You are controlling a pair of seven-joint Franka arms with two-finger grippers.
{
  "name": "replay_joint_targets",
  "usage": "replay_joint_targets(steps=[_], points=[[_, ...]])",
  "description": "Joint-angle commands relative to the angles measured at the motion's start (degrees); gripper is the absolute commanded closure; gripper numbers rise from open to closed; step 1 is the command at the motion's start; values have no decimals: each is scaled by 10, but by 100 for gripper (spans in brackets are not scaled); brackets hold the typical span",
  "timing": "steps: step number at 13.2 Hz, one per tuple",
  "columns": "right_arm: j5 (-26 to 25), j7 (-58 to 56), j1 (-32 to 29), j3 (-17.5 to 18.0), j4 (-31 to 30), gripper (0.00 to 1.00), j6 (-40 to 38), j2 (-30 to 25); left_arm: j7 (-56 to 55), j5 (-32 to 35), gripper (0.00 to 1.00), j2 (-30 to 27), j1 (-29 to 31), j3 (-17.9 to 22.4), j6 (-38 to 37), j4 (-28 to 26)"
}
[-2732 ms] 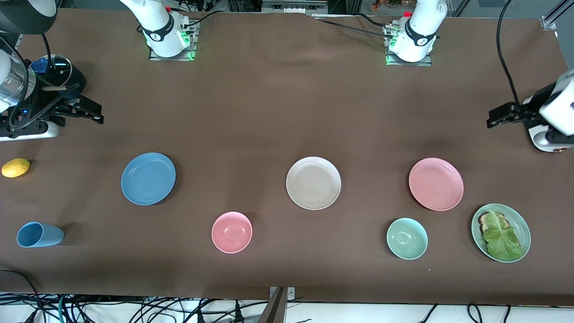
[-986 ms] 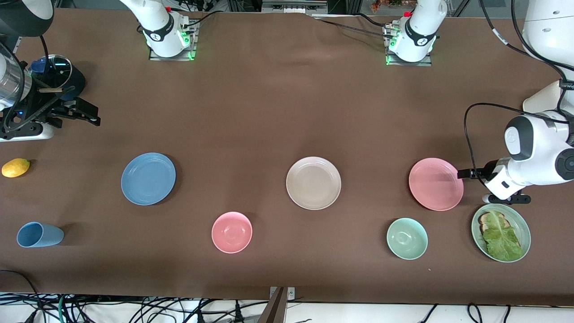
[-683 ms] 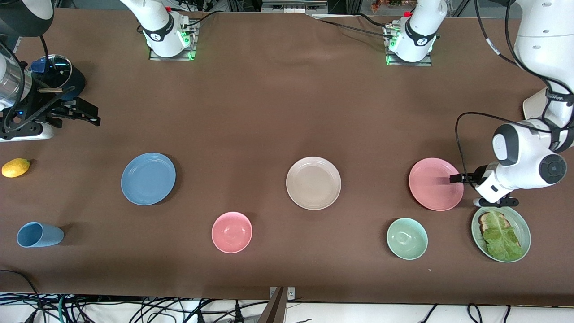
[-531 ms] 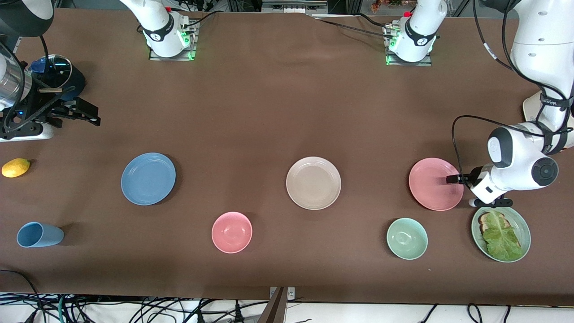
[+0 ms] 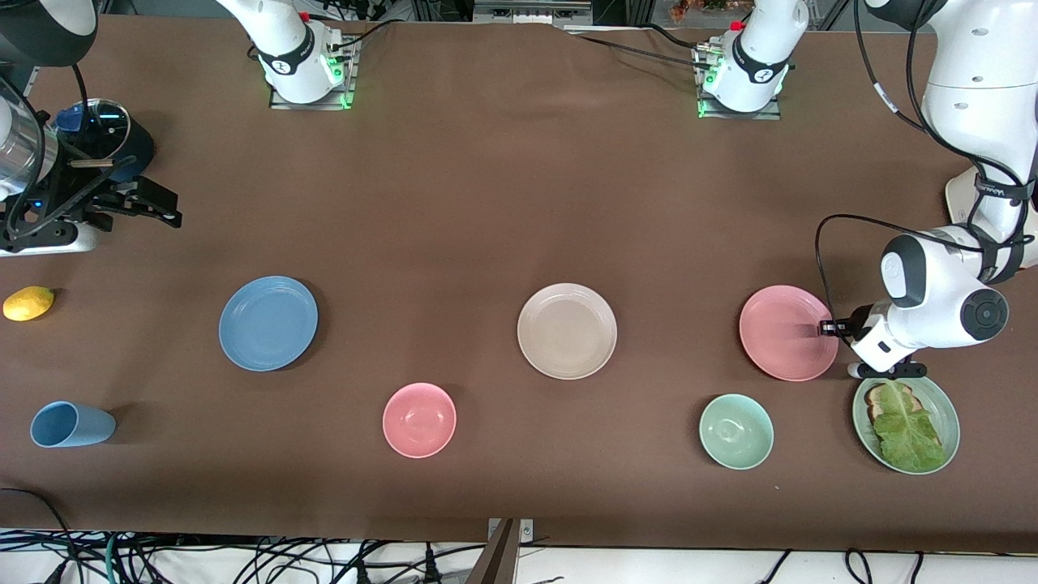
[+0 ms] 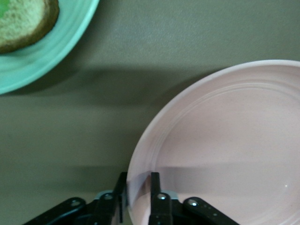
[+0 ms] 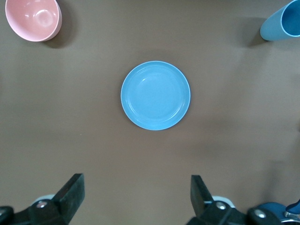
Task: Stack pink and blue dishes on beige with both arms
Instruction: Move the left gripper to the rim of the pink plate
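The pink plate (image 5: 782,332) lies flat on the table toward the left arm's end. My left gripper (image 5: 825,328) is low at its rim on that end. In the left wrist view the gripper (image 6: 137,180) has one finger inside the pink plate (image 6: 225,140) and one outside, closing on the rim. The beige plate (image 5: 567,330) lies mid-table. The blue plate (image 5: 268,323) lies toward the right arm's end. My right gripper (image 5: 166,207) waits open, up in the air near that end, and nothing is between its jaws (image 7: 136,187), with the blue plate (image 7: 155,95) in its view.
A green plate (image 5: 941,403) with toast and lettuce lies right beside the left gripper, nearer the camera. A green bowl (image 5: 735,431), a pink bowl (image 5: 419,419), a blue cup (image 5: 71,424) on its side and a lemon (image 5: 28,302) also lie on the table.
The left arm came down from the table's end to the pink plate, slid its jaws over the rim and is now closing them. The right arm has barely moved.
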Motion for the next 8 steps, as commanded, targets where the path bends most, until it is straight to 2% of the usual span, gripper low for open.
replay_joint_targets(steps=[1, 4, 8], points=[[9, 2, -2, 0, -6, 0, 5, -7, 9, -13, 100, 7, -3, -2, -8, 23], [9, 3, -2, 0, -6, 0, 5, -7, 8, -15, 100, -4, -2, -13, -49, 41], [9, 4, -1, 2, -4, 0, 6, -9, 10, -16, 100, -54, -7, -25, -119, 43]])
